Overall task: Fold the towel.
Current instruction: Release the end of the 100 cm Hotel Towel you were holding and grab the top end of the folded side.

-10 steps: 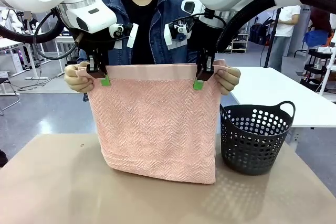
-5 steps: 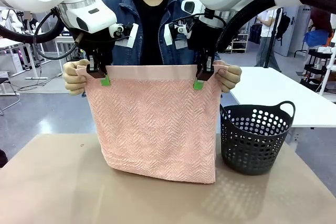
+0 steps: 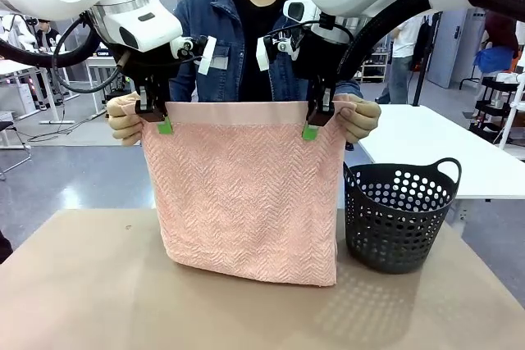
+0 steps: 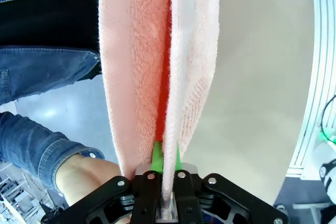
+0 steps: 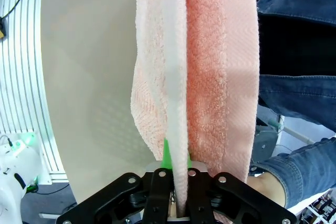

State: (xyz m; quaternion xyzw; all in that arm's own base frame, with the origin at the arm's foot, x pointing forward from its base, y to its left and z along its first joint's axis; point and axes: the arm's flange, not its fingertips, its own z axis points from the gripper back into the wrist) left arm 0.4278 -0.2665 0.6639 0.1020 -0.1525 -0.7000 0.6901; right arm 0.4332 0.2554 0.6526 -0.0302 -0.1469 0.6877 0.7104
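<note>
Front view: the towel (image 3: 246, 194) is hung upright above the table (image 3: 82, 284), its lower edge near the tabletop. Its top band is clamped at the left corner by the left gripper (image 3: 156, 120) and at the right corner by the right gripper (image 3: 316, 125). Both corners are also held from the far side by the person's hands (image 3: 123, 118). A dark basket (image 3: 400, 215) is set just right of the towel.

Left wrist view: the towel (image 4: 142, 66) is pinched between the narrowly spaced fingers of the left gripper (image 4: 167, 163), with a hand (image 4: 84, 174) beside it.

Right wrist view: the towel (image 5: 210, 66) is likewise clenched by the right gripper (image 5: 177, 166).
</note>
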